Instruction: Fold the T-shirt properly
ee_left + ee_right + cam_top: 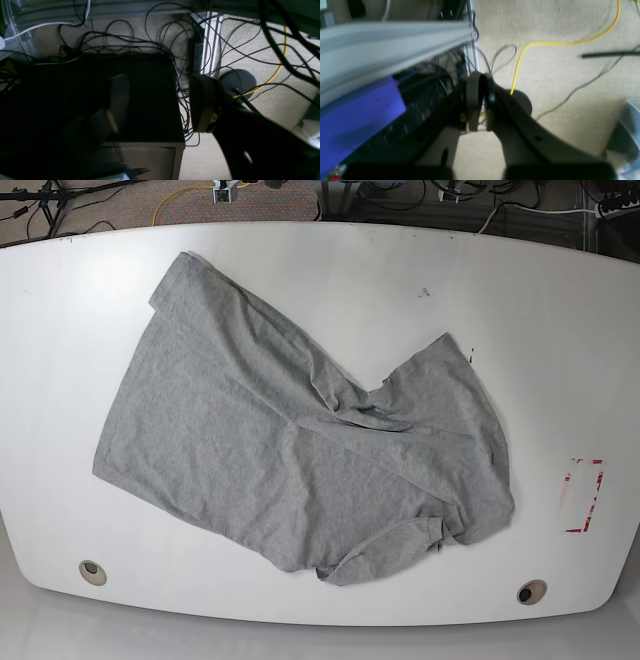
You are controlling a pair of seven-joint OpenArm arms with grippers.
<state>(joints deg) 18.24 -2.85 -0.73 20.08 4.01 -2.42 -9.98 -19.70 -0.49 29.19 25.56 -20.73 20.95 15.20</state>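
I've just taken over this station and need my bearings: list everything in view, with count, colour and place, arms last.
T-shirt: one, grey, spread crumpled across the table's middle, unfolded.
Table: one, white, fills the base view.
Red marking: one, near the table's right edge in base view.
Holes: two, at the table's near corners.
Yellow cable: one, on the beige carpet.
Black cables: many, tangled on the floor.
Left gripper: open, empty, off the table.
Right gripper: shut, empty, off the table.
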